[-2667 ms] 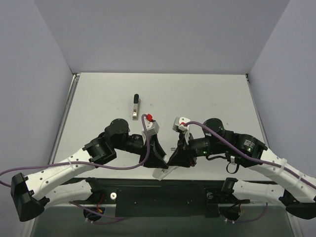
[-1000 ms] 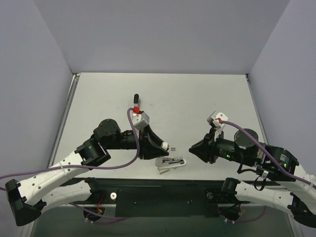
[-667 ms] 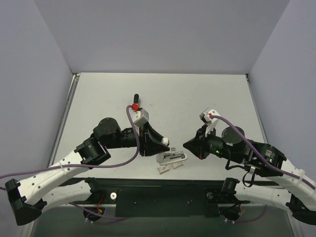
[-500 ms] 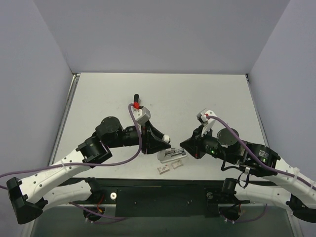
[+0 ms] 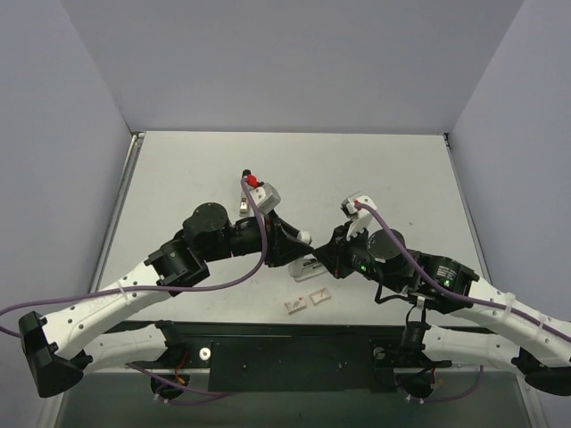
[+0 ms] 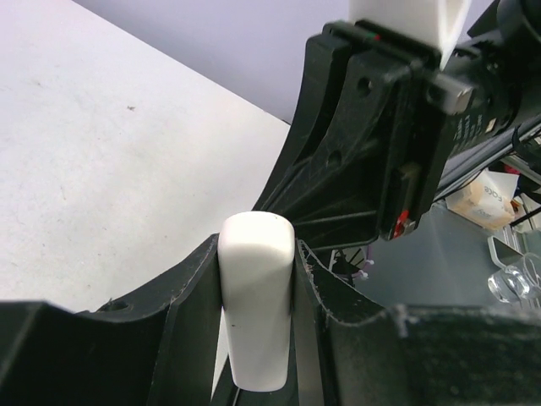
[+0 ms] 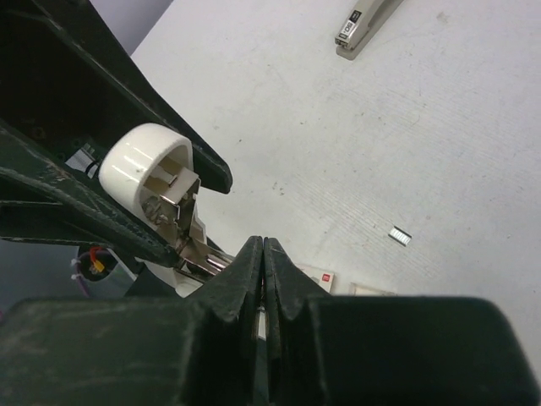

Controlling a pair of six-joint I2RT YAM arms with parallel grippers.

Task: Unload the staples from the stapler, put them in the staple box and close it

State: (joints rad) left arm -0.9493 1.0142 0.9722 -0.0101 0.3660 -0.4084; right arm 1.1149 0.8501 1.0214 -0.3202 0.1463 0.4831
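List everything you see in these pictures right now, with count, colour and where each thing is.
stapler: one, white shell, clamped in the left gripper
second stapler: one, grey with a black end, lying on the table beyond the left gripper
staples: one short strip, grey, loose on the table beyond the tabs
tabs: two, white with red marks, near edge, centre
table: one, pale grey
left gripper: one, black, shut on the stapler
right gripper: one, black, jaws together, by the stapler's open end
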